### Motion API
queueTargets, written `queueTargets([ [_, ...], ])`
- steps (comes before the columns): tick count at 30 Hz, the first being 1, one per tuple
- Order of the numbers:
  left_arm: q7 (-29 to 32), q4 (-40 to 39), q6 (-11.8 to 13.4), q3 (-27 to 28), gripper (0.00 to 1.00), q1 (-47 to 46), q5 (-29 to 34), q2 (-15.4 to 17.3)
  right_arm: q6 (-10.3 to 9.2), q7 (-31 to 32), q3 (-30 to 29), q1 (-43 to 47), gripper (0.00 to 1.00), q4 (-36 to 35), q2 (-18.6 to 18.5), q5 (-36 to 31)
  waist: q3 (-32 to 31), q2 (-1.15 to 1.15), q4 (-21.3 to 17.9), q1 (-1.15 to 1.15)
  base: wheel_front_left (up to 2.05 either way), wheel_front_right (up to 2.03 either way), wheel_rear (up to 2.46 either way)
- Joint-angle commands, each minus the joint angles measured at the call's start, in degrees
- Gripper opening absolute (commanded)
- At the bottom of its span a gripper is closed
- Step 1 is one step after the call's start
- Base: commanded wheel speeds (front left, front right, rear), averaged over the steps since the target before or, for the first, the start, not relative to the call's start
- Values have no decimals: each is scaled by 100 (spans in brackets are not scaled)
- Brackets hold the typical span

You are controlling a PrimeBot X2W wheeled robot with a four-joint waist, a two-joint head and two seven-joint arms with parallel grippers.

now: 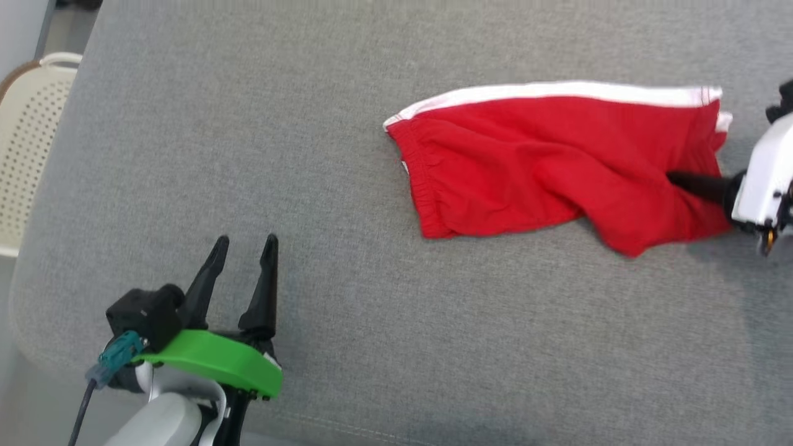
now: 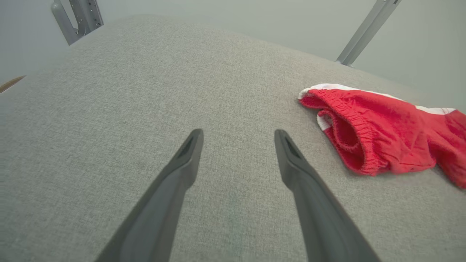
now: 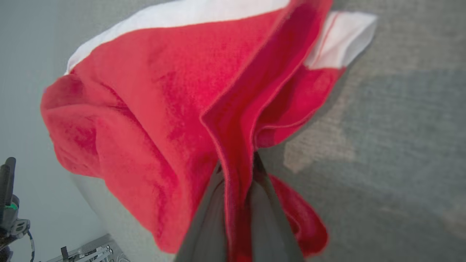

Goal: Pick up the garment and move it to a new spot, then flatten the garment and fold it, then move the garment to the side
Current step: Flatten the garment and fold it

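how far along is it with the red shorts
Early. Done: the right gripper has its jaws shut on the leg end of the red shorts. In hand: the pick-up and move, with most of the shorts lying rumpled on the grey cushion. To do: flattening, folding and moving aside; the left gripper hangs open over bare cushion, apart from the shorts.

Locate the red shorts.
In the head view, the red shorts lie right of centre on the grey cushion, leg end pinched by the right gripper.

Head looks down, wrists skim low; all share the garment.
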Motion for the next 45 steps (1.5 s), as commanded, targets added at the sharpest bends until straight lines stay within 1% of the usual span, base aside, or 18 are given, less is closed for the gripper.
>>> queueTargets([
  [1, -31, 37, -46, 51, 100, 213, 32, 81, -2, -49, -122, 383, 0, -57, -49, 70, -947, 0, -763, 0, 0, 0, 0],
  [2, -52, 38, -128, 101, 100, 328, 50, 59, -2, -123, -267, 666, 0, -143, -66, 112, -1072, 0, -816, 0, 0, 0, 0],
  [5, -78, 178, -249, 288, 100, 727, 105, 28, 0, -303, -657, 1484, 0, -416, -91, 199, -1425, 0, -949, 0, 0, 0, 0],
  [8, -71, 305, -391, 583, 100, 1074, 164, -96, 0, -514, -1040, 2242, 0, -703, -30, 238, -1738, 0, -1055, 0, 0, 0, 0],
  [10, -72, 368, -431, 898, 100, 1292, 168, -238, 0, -655, -1268, 2703, 0, -915, 37, 153, -1893, 0, -1125, 0, 0, 0, 0],
  [12, -73, 350, -505, 1193, 100, 1458, 209, -447, 0, -785, -1484, 3067, 0, -1090, 169, 98, -2004, 0, -1181, 0, 0, 0, 0],
  [15, -69, 410, -631, 1406, 100, 1628, 350, -593, 0, -875, -1806, 3511, 0, -1295, 367, 11, -2137, 0, -1218, 0, 0, 0, 0],
  [16, -69, 430, -673, 1436, 100, 1673, 358, -658, 0, -874, -1894, 3612, 0, -1336, 434, -27, -2168, 0, -1234, 0, 0, 0, 0],
  [18, -69, 496, -731, 1466, 100, 1692, 516, -682, 0, -857, -2072, 3777, 0, -1421, 514, -151, -2205, 0, -1250, 0, 0, 0, 0],
  [20, -69, 554, -814, 1449, 100, 1722, 514, -780, 0, -824, -2278, 3878, 0, -1441, 623, -211, -2248, 0, -1250, 0, 0, 0, 0],
  [23, -69, 636, -909, 1409, 100, 1688, 570, -811, 0, -794, -2634, 3902, 0, -1436, 681, -341, -2265, 0, -1233, 0, 0, 0, 0],
  [24, -69, 636, -909, 1409, 100, 1688, 570, -811, 0, -794, -2634, 3902, 0, -1436, 681, -341, -2265, 0, -1233, 0, 0, 0, 0],
  [26, -70, 690, -957, 1388, 100, 1626, 615, -831, 0, -875, -2848, 3809, 0, -1510, 703, -514, -2253, 0, -1205, 0, 0, 0, 0],
  [30, -70, 833, -1025, 1364, 100, 1521, 620, -909, 0, -649, -2908, 3535, 0, -1833, 1007, -639, -2239, 0, -1128, 0, 0, 0, 0],
  [35, -69, 937, -1116, 1271, 100, 1341, 697, -1049, 1, -283, -2876, 2990, 0, -2012, 1618, -1103, -2096, 0, -991, 0, 0, 0, 0],
  [40, -69, 1160, -1232, 1164, 100, 1091, 815, -1165, 1, -146, -2708, 2296, 0, -1902, 2261, -1895, -1977, 0, -797, 0, 0, 0, 0],
  [43, -69, 1391, -1311, 1194, 100, 936, 924, -1136, 1, -99, -2589, 1903, 0, -1751, 2520, -2250, -1942, 0, -647, 0, 0, 0, 0],
  [45, -68, 1548, -1374, 1251, 100, 866, 962, -1131, 1, -89, -2499, 1687, 0, -1617, 2609, -2440, -1936, 0, -554, 0, 0, 0, 0],
])
